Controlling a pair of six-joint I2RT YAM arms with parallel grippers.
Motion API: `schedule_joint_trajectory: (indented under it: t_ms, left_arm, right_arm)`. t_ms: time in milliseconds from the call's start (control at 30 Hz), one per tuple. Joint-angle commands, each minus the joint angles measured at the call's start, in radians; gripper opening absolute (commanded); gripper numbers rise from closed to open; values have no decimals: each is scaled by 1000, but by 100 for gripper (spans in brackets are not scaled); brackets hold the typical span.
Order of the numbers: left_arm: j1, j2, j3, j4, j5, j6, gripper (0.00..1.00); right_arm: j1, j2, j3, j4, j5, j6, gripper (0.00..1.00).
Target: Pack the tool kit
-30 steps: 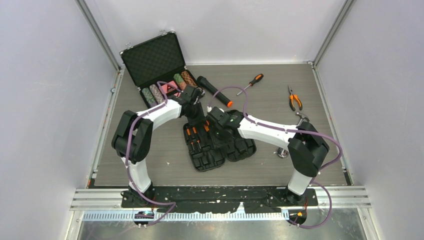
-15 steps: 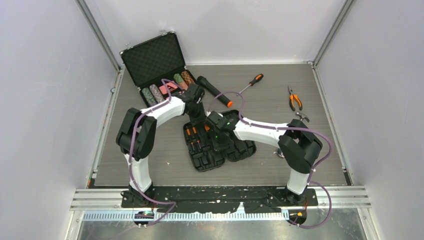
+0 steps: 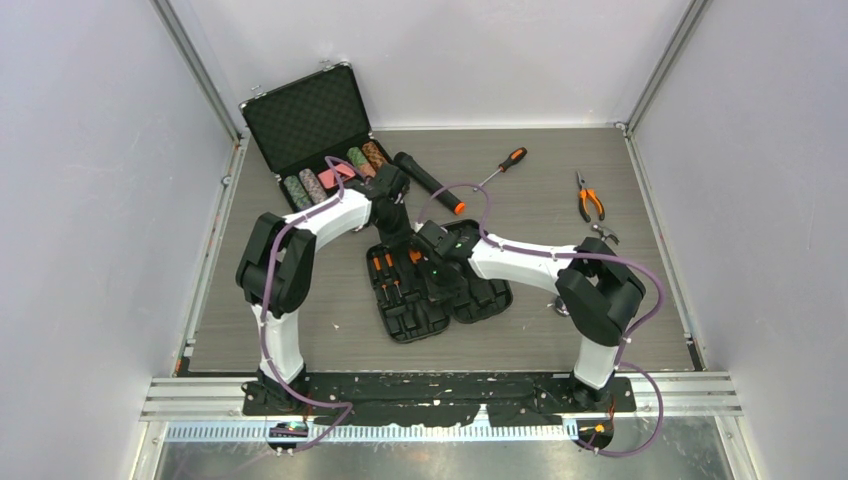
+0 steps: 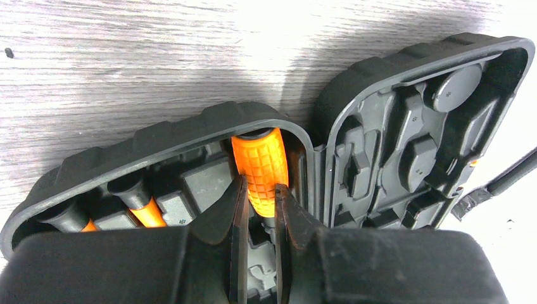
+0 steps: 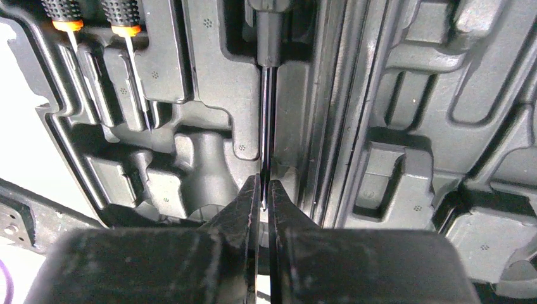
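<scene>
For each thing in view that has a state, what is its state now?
Tool case: open, lying flat.
Large screwdriver: lying in a slot of the tool case.
Left gripper: shut on the large screwdriver's orange handle.
Right gripper: shut on its shaft.
Small screwdrivers: seated in their slots.
Poker chip case: open, lid raised.
Loose screwdriver: lying outside the tool case.
Pliers: lying outside the tool case.
</scene>
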Motion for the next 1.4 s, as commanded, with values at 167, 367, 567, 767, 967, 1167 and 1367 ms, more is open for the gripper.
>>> schedule_joint_trajectory:
  t_ms: [167,367,567,767,967,1167,1367]
  left_arm:
    - [-14,98,-29,-48,-20,36,0]
    - [-14,101,-36,-34,-8,35,0]
    - [-13,94,-43,-20,-4,38,0]
    - [-11,62,-46,3,-7,42,1]
    - [-5,-6,-9,-9,-40,53,26]
    - [16,-130,55,-55,-89,75,50]
    - [51,-347,36,-36,-143,101,70]
  right_arm:
    - [-8,138,-60,30,-43,23,5]
    - [-7,226,-27,-33,7,0,5]
    - [37,288,66,-129,104,-21,5]
    - [25,113,99,-105,91,-56,29]
    - [-7,-73,236,-172,84,-109,58]
    - [-151,-277,183,-174,78,-125,67]
    - [-388,-441,59,-94,107,-160,75]
